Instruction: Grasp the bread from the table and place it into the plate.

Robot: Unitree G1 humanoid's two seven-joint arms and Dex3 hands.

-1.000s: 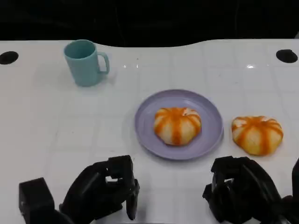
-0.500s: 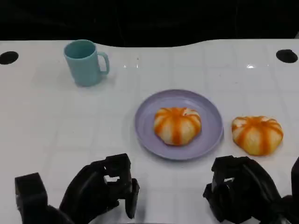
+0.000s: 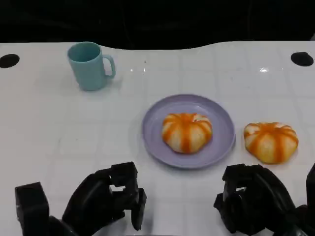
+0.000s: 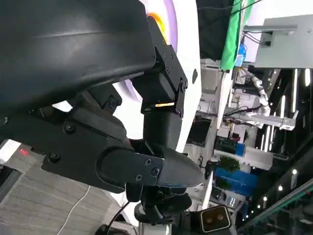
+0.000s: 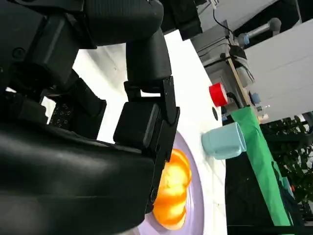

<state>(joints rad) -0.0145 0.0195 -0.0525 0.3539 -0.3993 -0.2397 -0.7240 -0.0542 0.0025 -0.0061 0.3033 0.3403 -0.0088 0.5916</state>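
**One bun on the plate, one on the table, both hands empty**

In the head view a round lavender plate point(image 3: 188, 131) lies a little right of the frame's centre on the glossy white table point(image 3: 59, 128). A round bread bun with orange stripes point(image 3: 187, 132) rests inside the plate, roughly at its middle. A second orange-striped bread bun point(image 3: 271, 141) sits on the bare table just beside the plate's right rim, at the right of the frame, apart from the plate. A teal ceramic mug point(image 3: 90, 65) stands upright in the upper left of the frame with its handle turned to the right, well apart from the plate.

The left hand point(image 3: 106, 196) is at the lower left of the frame, over the near edge of the table, its black fingers curled inward and holding nothing. The right hand point(image 3: 253, 199) is at the lower right, below the second bun and not touching it, its fingers likewise curled in around nothing.

In the right wrist view the plated bun point(image 5: 171, 196) and a strip of lavender plate point(image 5: 195, 196) show past the black fingers point(image 5: 142, 122), with the mug point(image 5: 224, 141) further off. In the left wrist view the left hand's fingers point(image 4: 161, 112) cover most of the plate point(image 4: 172, 19) edge.
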